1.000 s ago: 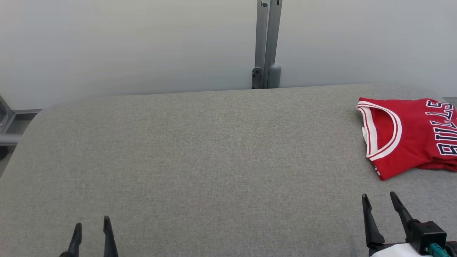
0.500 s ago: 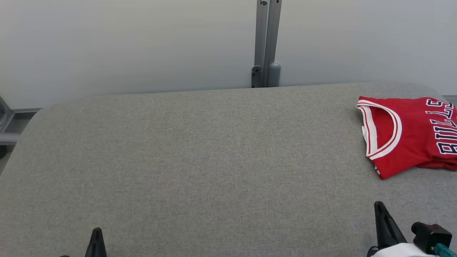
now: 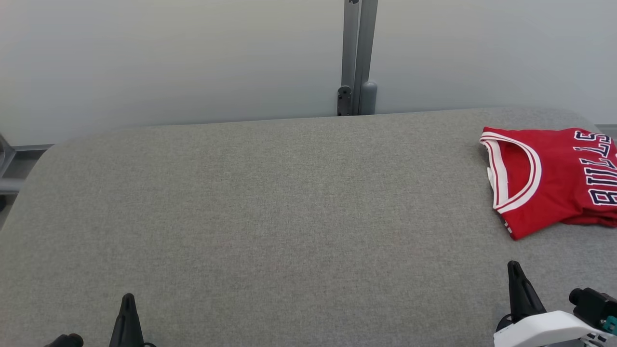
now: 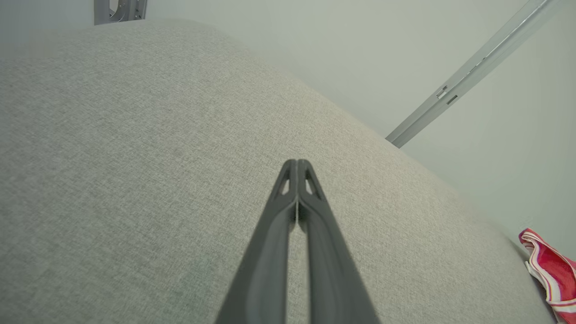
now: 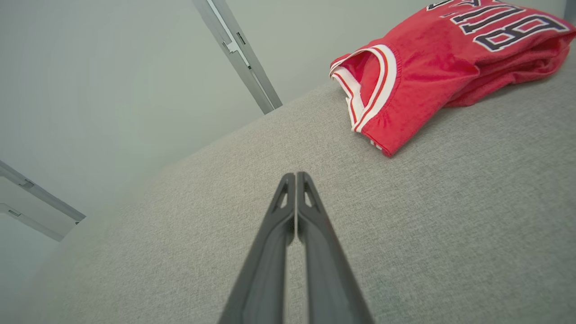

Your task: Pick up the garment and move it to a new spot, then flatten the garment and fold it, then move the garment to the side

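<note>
The left gripper [image 3: 127, 302] sits at the lower left of the head view, low over the near part of the desk [image 3: 289, 202]. Its jaws are pressed together into one dark point with nothing between them. In the left wrist view the left gripper [image 4: 297, 163] shows the two fingers meeting along their tips over bare grey fabric.

Ahead of these jaws and off to their right, the grey woven desk top runs to a rounded far edge against a pale wall [image 3: 168, 58]. A grey metal post [image 3: 357, 48] stands upright behind that far edge, between the two sets of jaws and well beyond them.

The right gripper [image 3: 515, 270] is at the lower right of the head view, with a white forearm casing below it. Its jaws are also together and empty. The right wrist view shows the right gripper [image 5: 295, 175] with its fingertips touching above the fabric.

The garment [image 3: 554, 178] lies folded on the desk, ahead of the right jaws and a little to their right, near them but apart. It is far to the right of the left jaws. It is bright red, with red-and-white striped trim round the neck opening, which faces left, and dark white-edged lettering on top. The right edge of the head view cuts it off. In the right wrist view the garment [image 5: 432, 67] lies up and to the right of the fingertips. In the left wrist view the garment [image 4: 551, 270] shows as a red and white edge at the lower right.
</note>
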Controlling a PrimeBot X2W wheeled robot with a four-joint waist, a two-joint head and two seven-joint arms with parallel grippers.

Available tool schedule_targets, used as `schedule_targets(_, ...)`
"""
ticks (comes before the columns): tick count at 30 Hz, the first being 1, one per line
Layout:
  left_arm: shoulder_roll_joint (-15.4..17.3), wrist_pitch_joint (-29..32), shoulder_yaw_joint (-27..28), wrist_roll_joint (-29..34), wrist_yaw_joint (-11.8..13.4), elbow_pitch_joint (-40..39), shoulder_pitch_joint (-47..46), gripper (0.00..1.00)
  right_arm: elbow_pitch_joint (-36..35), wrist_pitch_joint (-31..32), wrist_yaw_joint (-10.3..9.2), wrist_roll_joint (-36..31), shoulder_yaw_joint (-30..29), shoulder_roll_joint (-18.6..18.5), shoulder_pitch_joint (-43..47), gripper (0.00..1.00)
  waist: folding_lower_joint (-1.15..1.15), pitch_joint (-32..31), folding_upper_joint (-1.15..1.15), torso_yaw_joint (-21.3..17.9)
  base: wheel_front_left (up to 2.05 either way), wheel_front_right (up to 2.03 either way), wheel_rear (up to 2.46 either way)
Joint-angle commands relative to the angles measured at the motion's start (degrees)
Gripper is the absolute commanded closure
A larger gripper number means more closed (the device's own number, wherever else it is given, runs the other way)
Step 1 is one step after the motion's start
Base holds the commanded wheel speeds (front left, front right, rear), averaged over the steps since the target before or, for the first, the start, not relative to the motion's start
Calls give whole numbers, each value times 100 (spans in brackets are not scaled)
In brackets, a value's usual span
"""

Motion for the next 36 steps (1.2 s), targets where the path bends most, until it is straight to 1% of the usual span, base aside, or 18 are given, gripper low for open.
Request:
schedule_targets(1, 31, 50, 30, -231, -27, -84, -188, 100, -55, 51, -2, 247, -26, -40, -176, 100, 0, 5, 0, -3, 0, 0, 0)
schedule_targets(17, 42, 385, 68, -1441, -80, -76, -459, 100, 15, 386, -2, 1642, -52, -51, -426, 100, 0, 59, 0, -37, 0, 0, 0)
schedule_targets(36, 53, 711, 106, -2647, -133, -66, -727, 100, 86, 712, -2, 3013, -80, -61, -680, 100, 0, 122, 0, -77, 0, 0, 0)
